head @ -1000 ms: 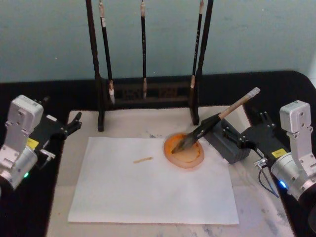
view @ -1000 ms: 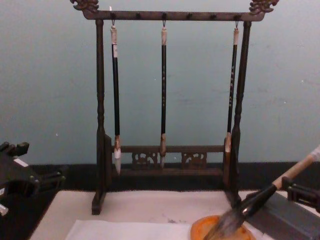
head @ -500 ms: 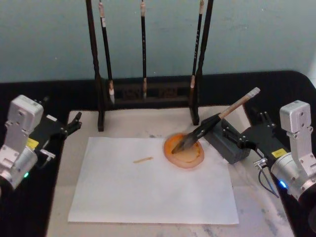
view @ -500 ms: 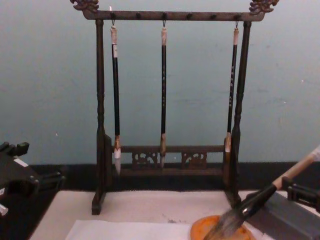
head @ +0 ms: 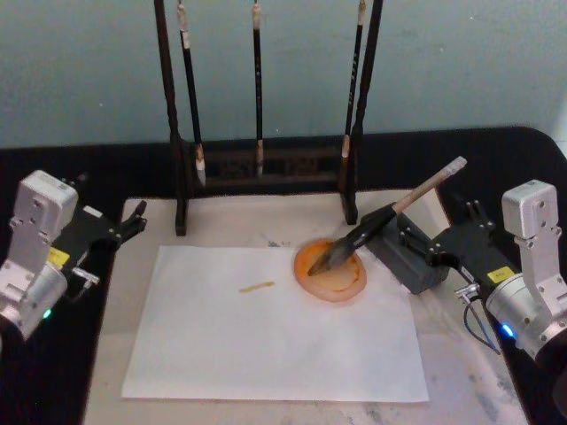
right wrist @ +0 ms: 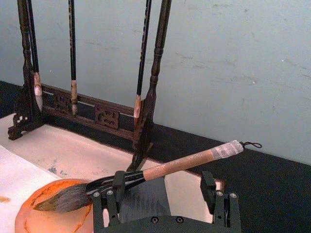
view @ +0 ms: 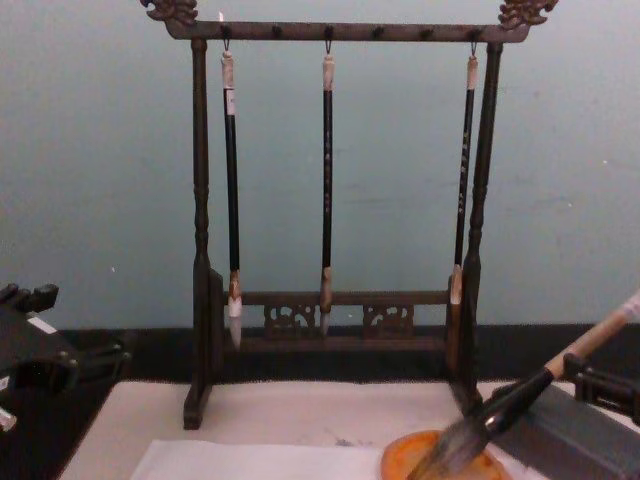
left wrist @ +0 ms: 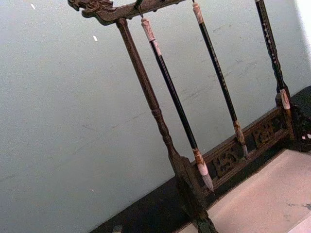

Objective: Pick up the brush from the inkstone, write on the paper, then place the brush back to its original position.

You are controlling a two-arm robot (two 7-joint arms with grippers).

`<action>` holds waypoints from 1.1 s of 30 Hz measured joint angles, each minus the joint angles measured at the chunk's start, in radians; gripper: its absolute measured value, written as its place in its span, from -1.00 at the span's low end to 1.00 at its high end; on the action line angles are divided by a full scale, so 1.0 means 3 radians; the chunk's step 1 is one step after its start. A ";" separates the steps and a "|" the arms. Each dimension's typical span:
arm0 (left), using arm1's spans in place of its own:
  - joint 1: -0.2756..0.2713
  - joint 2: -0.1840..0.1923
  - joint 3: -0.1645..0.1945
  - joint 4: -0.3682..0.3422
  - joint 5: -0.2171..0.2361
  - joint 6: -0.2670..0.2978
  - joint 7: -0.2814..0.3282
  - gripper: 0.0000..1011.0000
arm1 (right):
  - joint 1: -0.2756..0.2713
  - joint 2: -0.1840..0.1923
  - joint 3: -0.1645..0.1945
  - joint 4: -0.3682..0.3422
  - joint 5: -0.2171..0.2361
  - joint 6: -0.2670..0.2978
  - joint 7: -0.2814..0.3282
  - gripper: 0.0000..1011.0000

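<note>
Nothing has moved: I see the brush [head: 383, 215] behind the paper [head: 266, 319], right gripper [right wrist: 165, 194] wide, left gripper wide too.

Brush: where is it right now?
In the head view the brush sits right of centre, handle propped on the dark grey block, bristles resting in the orange dish at the paper's far right corner.
</note>
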 joint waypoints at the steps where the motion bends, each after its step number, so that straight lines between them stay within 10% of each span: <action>1: 0.0000 0.0000 0.0000 0.0000 0.0000 0.0000 0.0000 1.00 | 0.0000 0.0000 0.0000 0.0000 0.0000 0.0000 0.0000 0.98; 33: 0.0000 0.0000 0.0000 0.0000 0.0000 0.0000 0.0000 1.00 | 0.0000 0.0000 0.0000 0.0000 0.0000 0.0000 0.0000 0.98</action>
